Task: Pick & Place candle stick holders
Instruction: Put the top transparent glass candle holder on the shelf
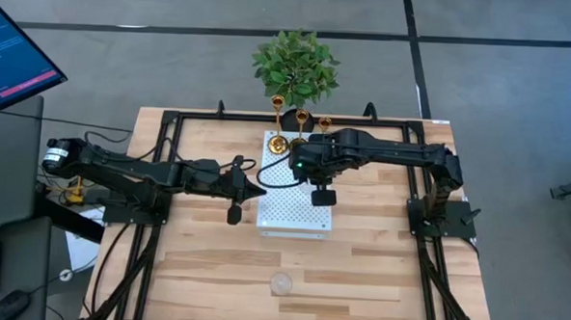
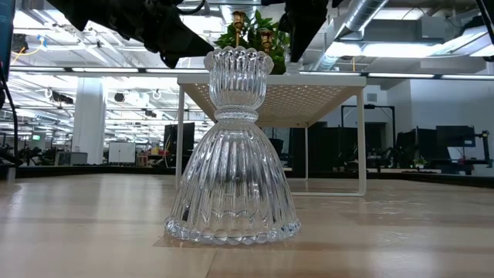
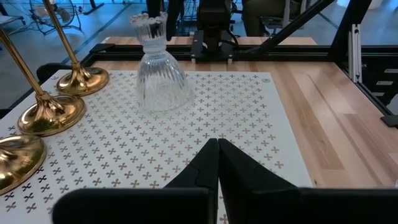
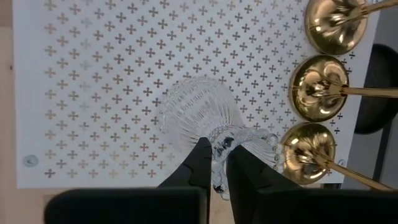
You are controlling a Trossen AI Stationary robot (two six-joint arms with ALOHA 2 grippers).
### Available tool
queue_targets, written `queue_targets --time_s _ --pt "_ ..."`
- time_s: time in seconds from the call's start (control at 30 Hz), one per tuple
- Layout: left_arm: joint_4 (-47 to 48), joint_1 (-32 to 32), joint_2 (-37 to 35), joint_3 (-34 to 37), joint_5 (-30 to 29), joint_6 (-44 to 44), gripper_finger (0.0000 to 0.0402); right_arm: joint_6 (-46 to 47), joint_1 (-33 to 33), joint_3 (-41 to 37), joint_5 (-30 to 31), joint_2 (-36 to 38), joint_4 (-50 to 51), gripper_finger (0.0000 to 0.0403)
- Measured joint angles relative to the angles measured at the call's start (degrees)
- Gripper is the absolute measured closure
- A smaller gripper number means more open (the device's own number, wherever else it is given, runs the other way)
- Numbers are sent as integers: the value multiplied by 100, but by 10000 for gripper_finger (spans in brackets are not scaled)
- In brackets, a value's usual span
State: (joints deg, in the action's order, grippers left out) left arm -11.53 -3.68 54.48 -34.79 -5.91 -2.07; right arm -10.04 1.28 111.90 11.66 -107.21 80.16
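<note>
Three shiny gold candle stick holders with round bases stand in a row beside the right gripper, which pinches the scalloped rim of a clear ribbed glass holder on the white perforated platform. Facing it, the left gripper hovers over the platform's edge, fingers pressed together and empty. A second clear glass holder stands well apart on the wooden desk (nearer the front edge).

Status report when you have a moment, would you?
Right gripper shut on glass holder on white stand. Left gripper shut, empty, alongside. Three gold holders close beside it.
</note>
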Motion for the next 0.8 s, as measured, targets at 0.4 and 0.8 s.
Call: queue_targets --time_s 0.4,0.8 --pt "0 0 0 0 2 0 395 56 34 0 -125 2 -309 334" --pt "0 -2 0 0 2 127 395 408 96 8 -112 52 -155 374"
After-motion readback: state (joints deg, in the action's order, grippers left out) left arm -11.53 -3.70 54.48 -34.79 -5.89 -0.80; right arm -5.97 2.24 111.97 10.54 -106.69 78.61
